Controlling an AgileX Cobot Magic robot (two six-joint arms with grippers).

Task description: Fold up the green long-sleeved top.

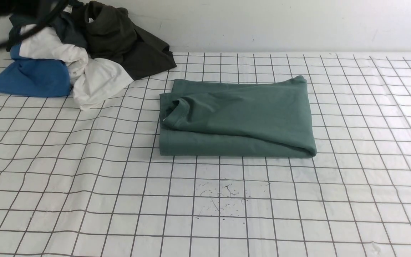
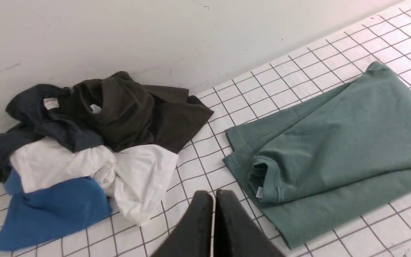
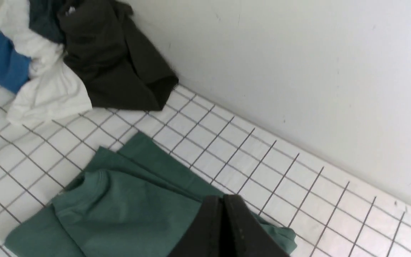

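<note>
White tag (image 2: 259,192) shows on the green long-sleeved top (image 2: 328,148).

Ahead of the left claw (image 2: 208,214), a clothes heap (image 1: 95,46) and the wall (image 1: 280,25) block passage; between both claws and the bench (image 1: 205,207) lies free air.

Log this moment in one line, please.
green top: folded, uneven | left gripper: shut, empty | right gripper: shut, empty

I see a muted teal-green long-sleeved top (image 1: 248,110), a white worktop (image 1: 137,200) patterned with a dark grid, a bright blue garment (image 1: 30,78), white cloth (image 1: 98,78) and an olive-black garment (image 1: 120,39).
</note>
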